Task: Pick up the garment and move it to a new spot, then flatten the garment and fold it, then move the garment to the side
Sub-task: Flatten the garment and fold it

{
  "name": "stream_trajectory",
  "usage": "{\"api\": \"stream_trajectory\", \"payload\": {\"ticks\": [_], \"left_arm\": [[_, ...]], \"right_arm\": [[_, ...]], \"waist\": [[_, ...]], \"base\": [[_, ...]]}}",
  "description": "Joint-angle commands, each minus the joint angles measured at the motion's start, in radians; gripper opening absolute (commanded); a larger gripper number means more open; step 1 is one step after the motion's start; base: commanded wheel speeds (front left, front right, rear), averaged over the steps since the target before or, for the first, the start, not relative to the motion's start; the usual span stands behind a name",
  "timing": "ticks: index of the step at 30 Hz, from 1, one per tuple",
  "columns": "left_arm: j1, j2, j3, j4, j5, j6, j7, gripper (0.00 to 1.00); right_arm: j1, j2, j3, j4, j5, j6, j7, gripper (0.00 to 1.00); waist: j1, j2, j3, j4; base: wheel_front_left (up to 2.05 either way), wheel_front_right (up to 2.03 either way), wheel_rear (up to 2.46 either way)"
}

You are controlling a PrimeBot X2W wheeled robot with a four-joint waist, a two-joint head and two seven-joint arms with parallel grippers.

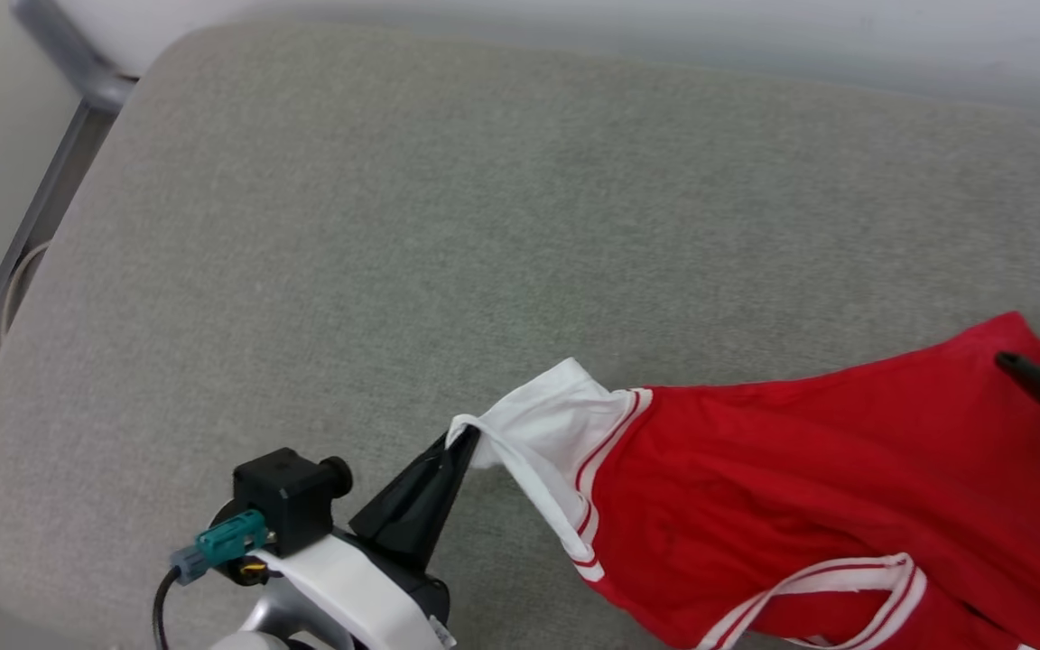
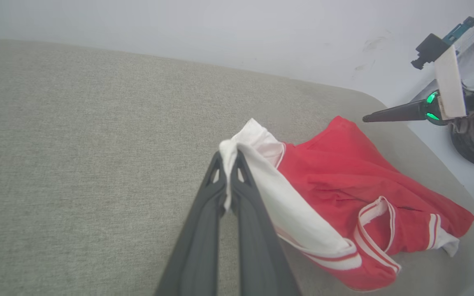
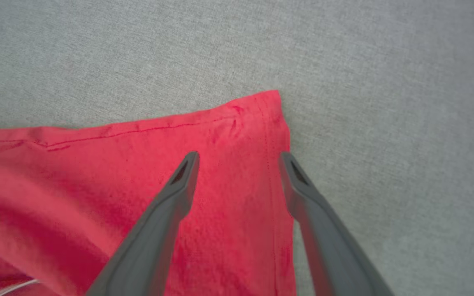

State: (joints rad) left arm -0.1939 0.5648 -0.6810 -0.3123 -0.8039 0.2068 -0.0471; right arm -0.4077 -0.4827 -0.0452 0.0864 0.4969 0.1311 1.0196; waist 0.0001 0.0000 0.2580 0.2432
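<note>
No writing can be read from here. On the garment (image 1: pixel 827 469), the side that shows is plain red cloth with striped trim. A small white sticker (image 1: pixel 441 631) on the left arm carries print too tiny to make out.

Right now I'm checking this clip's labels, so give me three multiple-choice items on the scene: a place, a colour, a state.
1. Where does the garment lie? A) on the grey cushion B) on the floor C) in a basket
2. What colour is the sleeve in the left gripper? A) red B) white C) black
3. How is the right gripper? A) shut on cloth B) open over the red hem corner C) shut, empty
Answers: A: grey fabric surrounds it. B: white cloth between shut fingers. B: fingers apart above the corner.
</note>
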Motion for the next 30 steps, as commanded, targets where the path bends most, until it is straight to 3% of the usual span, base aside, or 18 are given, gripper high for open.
{"api": "stream_trajectory", "payload": {"ticks": [1,16,17,18,30], "left_arm": [[-0.020,-0.011,-0.006,0.006,0.004,-0.007,-0.003,0.00],[-0.075,-0.052,-0.033,0.043,0.015,-0.039,-0.009,0.00],[-0.076,-0.051,-0.033,0.045,0.014,-0.039,-0.010,0.00],[-0.076,-0.051,-0.033,0.047,0.013,-0.039,-0.010,0.00],[-0.039,-0.017,0.003,0.062,-0.023,-0.028,-0.017,0.00]], "right_arm": [[-0.034,-0.010,0.007,0.029,-0.019,-0.001,-0.002,1.00],[-0.047,-0.045,0.087,0.236,-0.073,-0.001,0.005,1.00],[-0.039,-0.048,0.096,0.242,-0.073,0.000,0.002,0.33],[-0.036,-0.052,0.103,0.244,-0.076,-0.001,-0.007,0.00],[-0.149,-0.031,0.085,0.296,-0.081,-0.001,-0.250,0.00]], "waist": [[-0.0001,0.0000,0.047,0.049],[-0.0001,0.0000,0.118,0.128],[-0.0001,0.0000,0.118,0.128],[-0.0001,0.0000,0.116,0.128],[-0.0001,0.0000,0.003,0.053]], "base": [[0.00,0.00,0.00],[0.00,0.00,0.00],[0.00,0.00,0.00],[0.00,0.00,0.00],[0.00,0.00,0.00]]}}
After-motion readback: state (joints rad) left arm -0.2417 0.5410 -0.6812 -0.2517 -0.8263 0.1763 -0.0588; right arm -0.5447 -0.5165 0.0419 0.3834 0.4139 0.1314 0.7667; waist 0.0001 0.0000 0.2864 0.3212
